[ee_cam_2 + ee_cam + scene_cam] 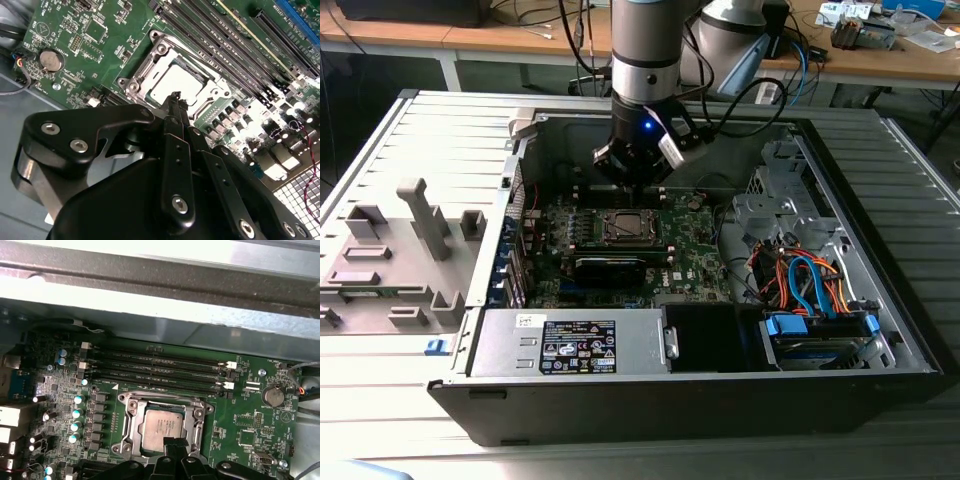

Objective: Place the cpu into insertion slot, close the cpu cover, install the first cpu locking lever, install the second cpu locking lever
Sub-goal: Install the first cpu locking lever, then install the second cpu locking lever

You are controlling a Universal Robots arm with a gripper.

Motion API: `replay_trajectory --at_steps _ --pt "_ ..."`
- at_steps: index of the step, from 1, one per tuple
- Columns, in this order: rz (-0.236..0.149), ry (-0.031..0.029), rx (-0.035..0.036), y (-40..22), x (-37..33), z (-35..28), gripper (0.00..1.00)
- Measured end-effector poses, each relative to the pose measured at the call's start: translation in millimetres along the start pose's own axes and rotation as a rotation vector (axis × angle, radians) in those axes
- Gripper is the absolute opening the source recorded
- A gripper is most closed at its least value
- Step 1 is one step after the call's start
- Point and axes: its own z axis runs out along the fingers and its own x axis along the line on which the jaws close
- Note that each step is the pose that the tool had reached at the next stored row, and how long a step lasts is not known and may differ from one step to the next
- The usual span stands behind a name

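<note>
Lighting's pretty even overhead, room is bright. Inside the computer case [880,330] it's dimmer, deep shadow by the front wall. In the second wrist view there's heavy glare blowing out the motherboard [260,125] on one side, and the close-up jaws look soft. The first wrist view's chassis wall [160,305] is washed out.

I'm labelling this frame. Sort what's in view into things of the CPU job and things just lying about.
Of the job:
cpu, seated in the socket
cpu cover, closed over it
gripper, fingertips together just above the cover's edge

Lying about:
memory slots
coin battery
power supply
drive cables
grey fixture outside the case
</note>
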Motion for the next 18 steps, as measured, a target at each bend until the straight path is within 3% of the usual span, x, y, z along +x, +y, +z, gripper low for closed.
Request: replay_trajectory --at_steps 11,16,18 --pt "0.0 0.0001 0.0002 -0.1 0.0 -0.2 0.11" --pt "0.0 0.0001 0.0002 -3.8 0.5 -0.2 0.11" --pt "0.0 0.0001 0.0003 -9.0 1.3 0.1 0.11"
